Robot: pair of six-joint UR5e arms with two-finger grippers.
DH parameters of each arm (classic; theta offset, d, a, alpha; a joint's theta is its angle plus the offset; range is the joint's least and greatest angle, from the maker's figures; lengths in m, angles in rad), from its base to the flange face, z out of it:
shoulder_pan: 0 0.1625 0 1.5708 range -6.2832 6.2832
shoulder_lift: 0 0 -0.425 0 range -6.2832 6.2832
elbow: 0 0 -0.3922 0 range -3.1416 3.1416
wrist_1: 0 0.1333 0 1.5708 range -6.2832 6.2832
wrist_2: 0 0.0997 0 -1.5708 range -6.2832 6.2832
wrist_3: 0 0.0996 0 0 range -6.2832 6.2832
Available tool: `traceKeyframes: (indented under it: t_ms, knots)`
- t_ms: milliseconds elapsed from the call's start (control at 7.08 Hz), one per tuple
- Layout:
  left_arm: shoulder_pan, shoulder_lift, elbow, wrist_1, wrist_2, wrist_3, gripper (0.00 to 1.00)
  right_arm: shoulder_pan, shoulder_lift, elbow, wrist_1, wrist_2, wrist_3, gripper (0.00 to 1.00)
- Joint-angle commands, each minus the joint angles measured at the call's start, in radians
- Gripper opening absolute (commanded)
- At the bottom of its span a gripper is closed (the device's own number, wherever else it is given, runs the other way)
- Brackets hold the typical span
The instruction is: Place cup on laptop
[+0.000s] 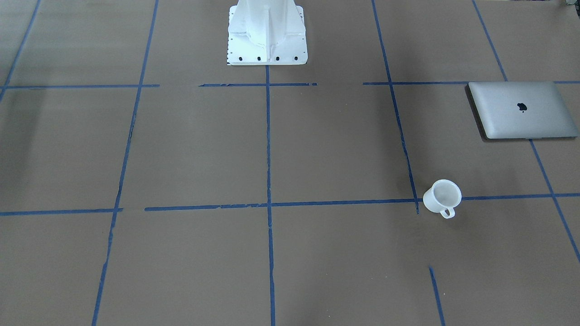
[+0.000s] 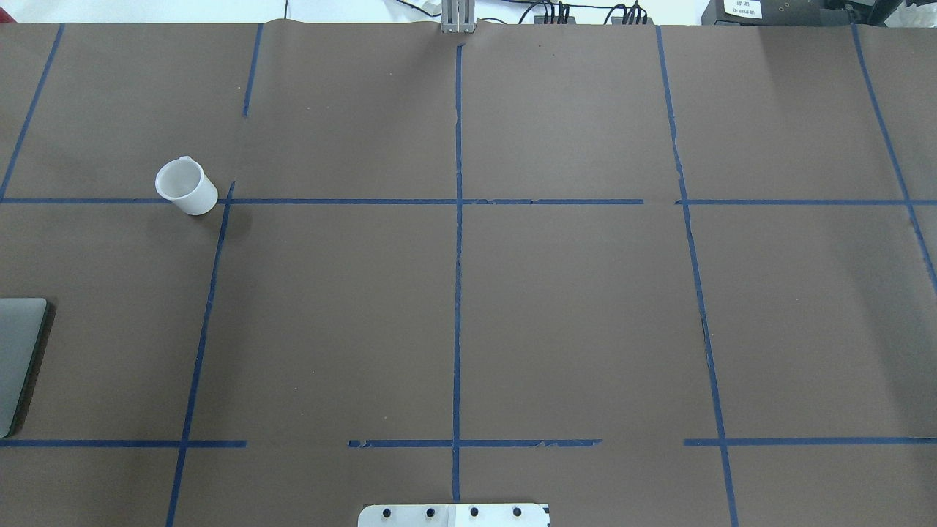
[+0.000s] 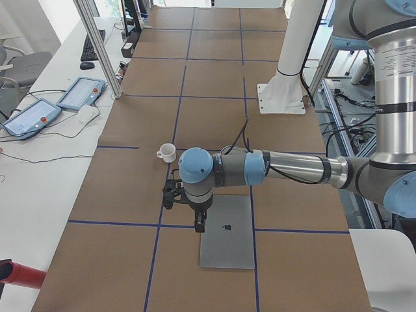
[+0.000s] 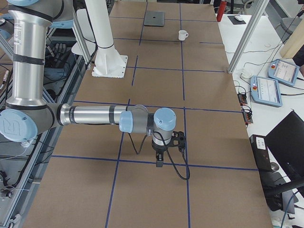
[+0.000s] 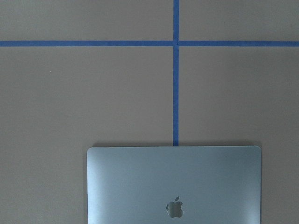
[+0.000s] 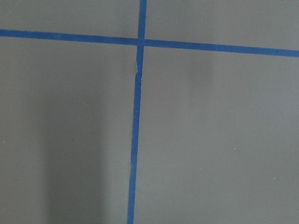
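The cup is a small white mug standing upright on the brown table, on a blue tape line; it also shows in the overhead view and both side views. The laptop lies closed and flat, apart from the cup; the overhead view shows only its edge, the left wrist view its lid and logo. My left gripper hangs pointing down over the laptop's edge nearest the cup; I cannot tell whether it is open. My right gripper hangs over bare table far from both; I cannot tell its state.
The white robot pedestal stands at the table's robot side. Blue tape lines grid the brown surface. Teach pendants and cables lie on the side desk beyond an aluminium post. A red object lies at the table's corner.
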Motion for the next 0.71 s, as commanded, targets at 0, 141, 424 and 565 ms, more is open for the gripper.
traceKeyframes:
  t_ms: [0,141,424,565]
  knots:
    - [0.002,-0.010,-0.016,0.009,0.005,-0.008,1.00,0.000,0.000,0.000,0.000,0.000,0.000,1.00]
    - [0.002,-0.005,-0.005,0.006,0.012,-0.005,1.00,0.000,0.000,0.000,0.000,0.000,0.000,1.00]
    - [0.002,0.008,-0.010,-0.006,-0.006,-0.003,1.00,0.000,0.000,0.000,0.000,0.000,0.000,1.00]
    - [0.003,-0.004,-0.001,-0.043,-0.084,-0.006,1.00,0.000,0.000,0.000,0.000,0.000,0.000,1.00]
